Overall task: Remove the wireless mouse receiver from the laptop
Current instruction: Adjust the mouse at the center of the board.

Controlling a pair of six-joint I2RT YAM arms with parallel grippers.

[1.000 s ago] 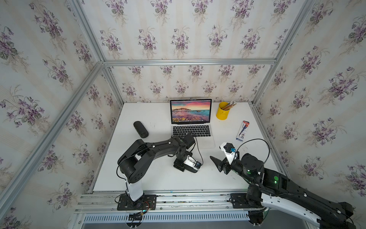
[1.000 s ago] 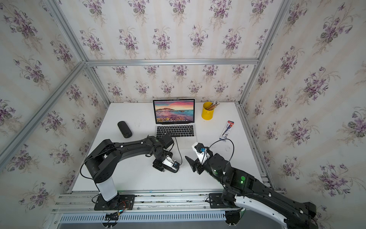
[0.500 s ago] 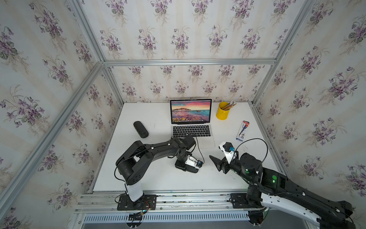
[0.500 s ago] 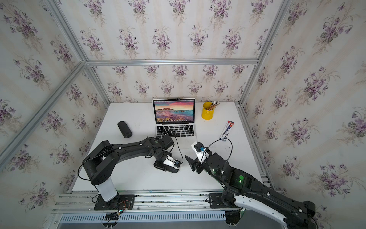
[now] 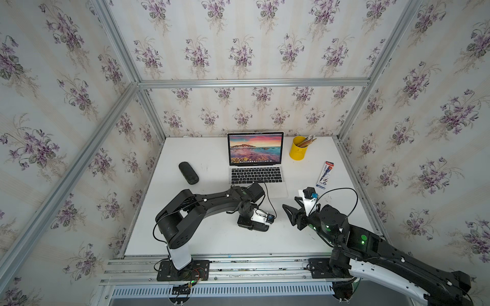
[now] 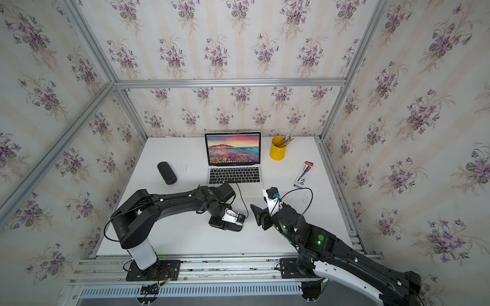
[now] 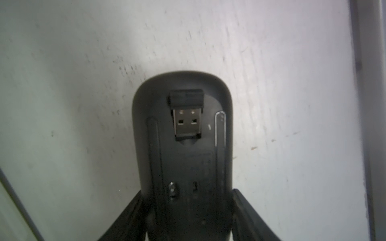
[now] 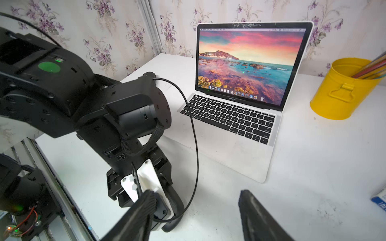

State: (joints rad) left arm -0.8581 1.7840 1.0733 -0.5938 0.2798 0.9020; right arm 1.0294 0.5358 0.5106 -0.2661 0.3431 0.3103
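The wireless mouse receiver (image 7: 186, 112) lies in a recess of the upturned mouse (image 7: 150, 146), apart from the laptop (image 5: 256, 174); the left claw (image 7: 187, 193) grasps the mouse's sides on the bench (image 7: 292, 104); the right claw (image 8: 196, 194) hangs released, empty.

laptop (image 8: 246, 98) bezel below screen — "MacBook Pro", packet (image 5: 325, 174) print — too small to read

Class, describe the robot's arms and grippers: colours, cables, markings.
The left arm and right arm are black, white near their bases. Each wrist carries a white camera mount and a looping black cable. Green round stickers mark both. Jaws: black, tapering.
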